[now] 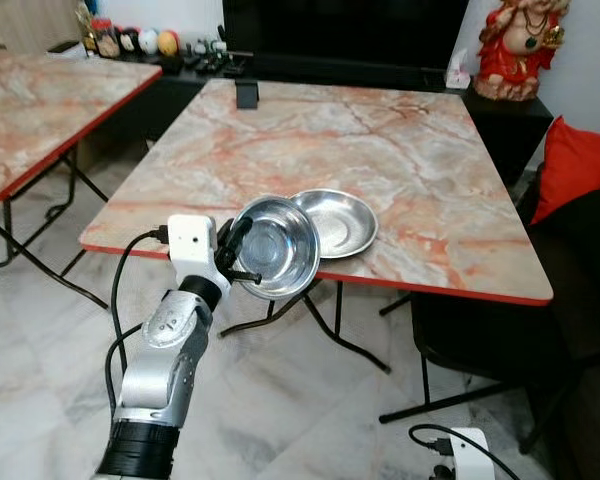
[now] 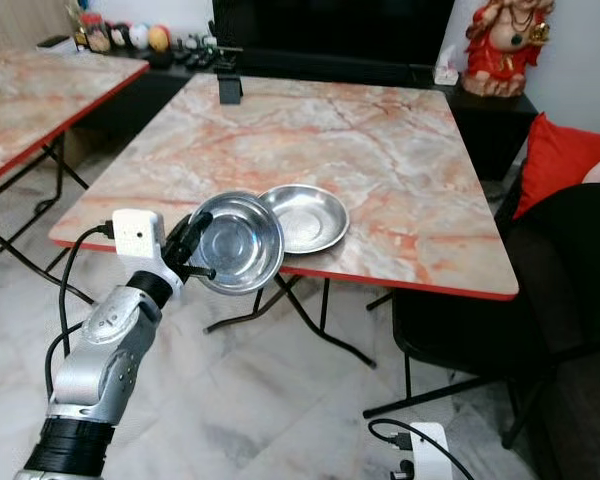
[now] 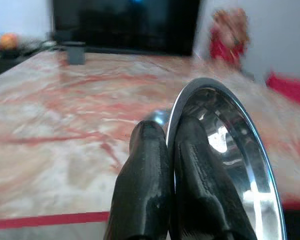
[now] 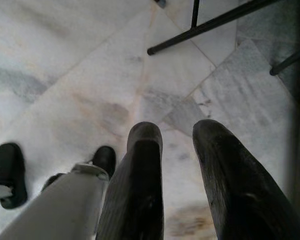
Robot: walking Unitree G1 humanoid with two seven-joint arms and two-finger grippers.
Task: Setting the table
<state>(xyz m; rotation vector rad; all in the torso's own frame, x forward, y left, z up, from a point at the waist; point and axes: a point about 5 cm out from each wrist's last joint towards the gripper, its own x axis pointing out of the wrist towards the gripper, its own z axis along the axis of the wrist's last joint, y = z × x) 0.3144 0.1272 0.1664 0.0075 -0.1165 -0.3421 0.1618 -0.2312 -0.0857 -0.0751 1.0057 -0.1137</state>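
Head views: left pincer [image 1: 238, 252] grips one steel bowl [image 1: 276, 247] by its rim, tilted off the surface [image 1: 400, 150] edge, clear of one steel plate [image 1: 338, 222]; it could slip floorward.

Left wrist: fingers [image 3: 145, 175] pinch the thin rim.

Right wrist: right pincer [image 4: 177, 137] gapes, empty, above floor.

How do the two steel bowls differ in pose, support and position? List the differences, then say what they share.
1. The held bowl is tilted up on edge; the resting bowl sits flat, open side up.
2. The left gripper pinches the held bowl's rim; nothing grips the resting bowl.
3. The held bowl hangs at the near edge of the table, overlapping the resting bowl, which lies fully on the table.

Both are round, shiny steel and empty.
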